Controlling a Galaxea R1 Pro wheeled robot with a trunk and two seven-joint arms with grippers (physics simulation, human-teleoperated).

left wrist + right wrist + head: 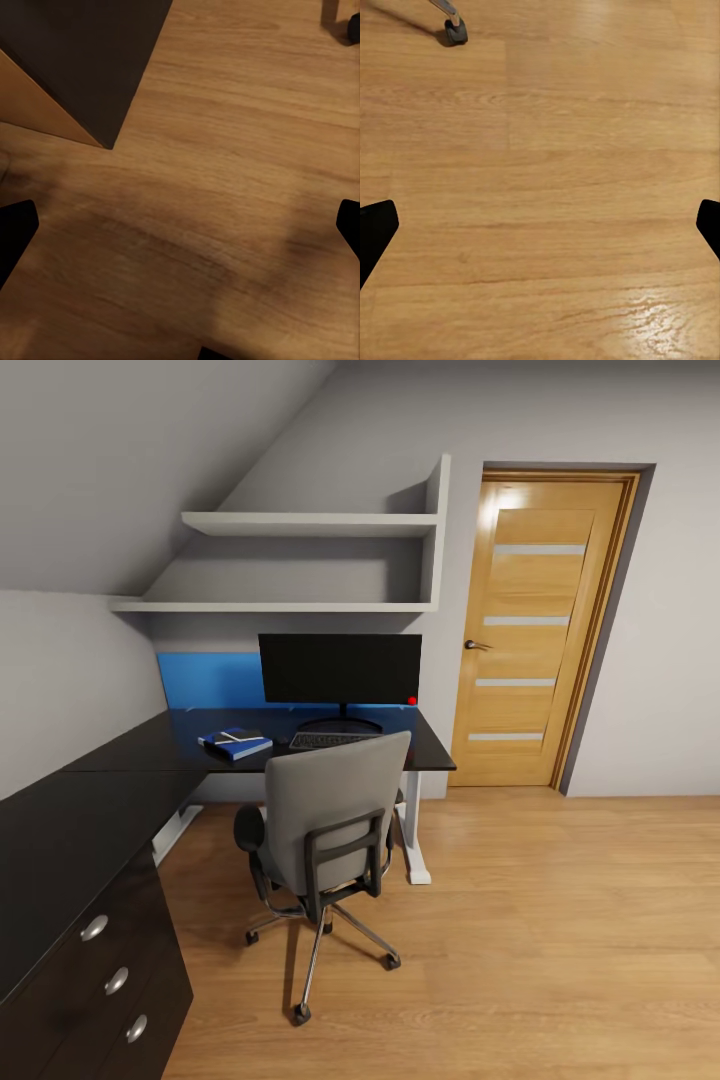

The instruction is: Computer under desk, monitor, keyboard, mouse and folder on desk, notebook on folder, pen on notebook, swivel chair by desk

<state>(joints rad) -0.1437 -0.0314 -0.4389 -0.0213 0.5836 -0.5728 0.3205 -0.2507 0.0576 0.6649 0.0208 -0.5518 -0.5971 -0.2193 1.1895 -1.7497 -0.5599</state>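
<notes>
Left gripper (180,225): I see fingertips spread wide, nothing between, pointing down at wood floor (225,187); dark cabinet (90,52) corner close by. Right gripper (540,225): also spread, empty, above bare floor, one chair (330,830) caster (455,31) near.

Head view gives what wrist views miss: chair pushed against desk (150,755); monitor (340,670) on desk, keyboard (325,740) in front of it, partly behind chair back. Blue folder (237,744) on desk beside keyboard, dark notebook and pen (232,737) on top. Mouse, computer: I cannot tell.
</notes>
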